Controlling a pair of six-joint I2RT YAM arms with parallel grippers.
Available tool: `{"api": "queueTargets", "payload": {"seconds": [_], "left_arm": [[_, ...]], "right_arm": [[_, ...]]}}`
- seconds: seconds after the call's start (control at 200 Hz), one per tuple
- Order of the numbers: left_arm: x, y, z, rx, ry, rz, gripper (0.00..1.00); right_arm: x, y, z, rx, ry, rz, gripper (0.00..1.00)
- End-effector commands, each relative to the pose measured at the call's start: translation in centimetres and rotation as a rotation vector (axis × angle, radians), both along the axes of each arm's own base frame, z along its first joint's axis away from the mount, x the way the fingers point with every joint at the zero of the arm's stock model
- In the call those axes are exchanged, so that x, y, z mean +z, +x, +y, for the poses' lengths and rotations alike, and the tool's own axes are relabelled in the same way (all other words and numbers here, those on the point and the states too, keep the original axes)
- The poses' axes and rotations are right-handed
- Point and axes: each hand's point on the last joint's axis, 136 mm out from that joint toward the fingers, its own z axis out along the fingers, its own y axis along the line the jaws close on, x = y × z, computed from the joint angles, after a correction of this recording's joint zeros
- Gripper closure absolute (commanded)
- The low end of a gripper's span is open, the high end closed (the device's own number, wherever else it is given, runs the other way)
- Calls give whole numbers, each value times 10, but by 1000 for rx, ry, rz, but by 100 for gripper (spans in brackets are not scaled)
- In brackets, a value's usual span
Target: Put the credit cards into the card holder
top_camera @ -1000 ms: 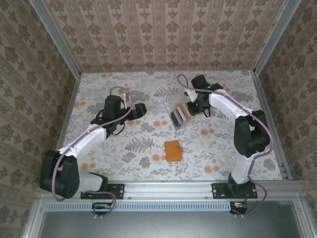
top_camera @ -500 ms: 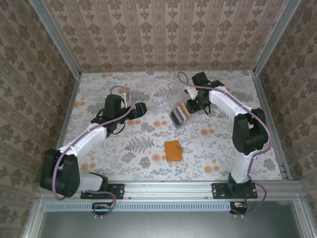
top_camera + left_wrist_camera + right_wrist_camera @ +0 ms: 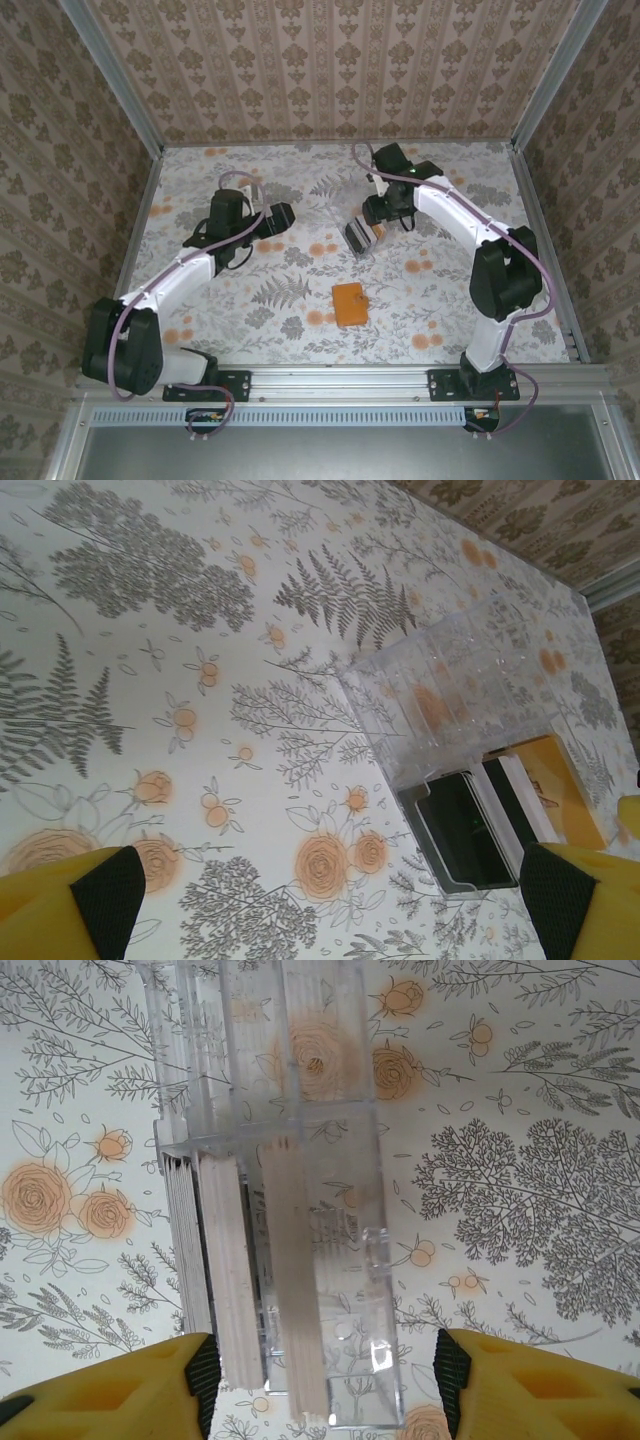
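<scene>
The credit cards (image 3: 358, 238) stand on edge inside a clear plastic box (image 3: 352, 226) near the middle of the floral table (image 3: 250, 300). In the right wrist view the credit cards (image 3: 225, 1280) form three pale stacks in the near compartments of the clear plastic box (image 3: 300, 1090). The right gripper (image 3: 320, 1390) is above that end of the box, its yellow fingers (image 3: 100, 1400) apart on either side of it, with a visible gap on the right side and nothing clamped. The card holder (image 3: 350, 304) lies flat and closed on the table towards the near edge, well apart from both grippers. The left gripper (image 3: 320, 900) is held over bare table to the left of the box, jaws spread wide and empty. Its camera shows a black card (image 3: 465, 830) and a yellowish card (image 3: 560, 785) at the box's near end.
</scene>
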Motion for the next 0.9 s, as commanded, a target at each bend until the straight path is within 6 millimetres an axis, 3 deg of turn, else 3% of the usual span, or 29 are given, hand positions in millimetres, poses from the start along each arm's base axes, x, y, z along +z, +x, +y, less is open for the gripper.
{"api": "queueTargets", "payload": {"seconds": [0.0, 0.16, 0.19, 0.415, 0.69, 0.895], "left_arm": [[11, 2, -24, -61, -59, -14, 0], [6, 2, -43, -105, -45, 1, 0], [5, -5, -56, -136, -45, 4, 0], [0, -7, -79, -176, -64, 13, 0], [-3, -7, -90, -195, -69, 26, 0], [-5, -7, -94, -204, -69, 35, 0]], "right_arm": [[-1, 4, -10, -72, -132, -16, 36], [-12, 6, -8, -60, -228, -3, 34], [-14, 7, -8, -62, -242, -2, 34], [-26, 9, -7, -53, -285, 18, 32], [-33, 11, -14, -60, -341, 22, 33], [-17, 12, -15, -64, -334, -21, 35]]}}
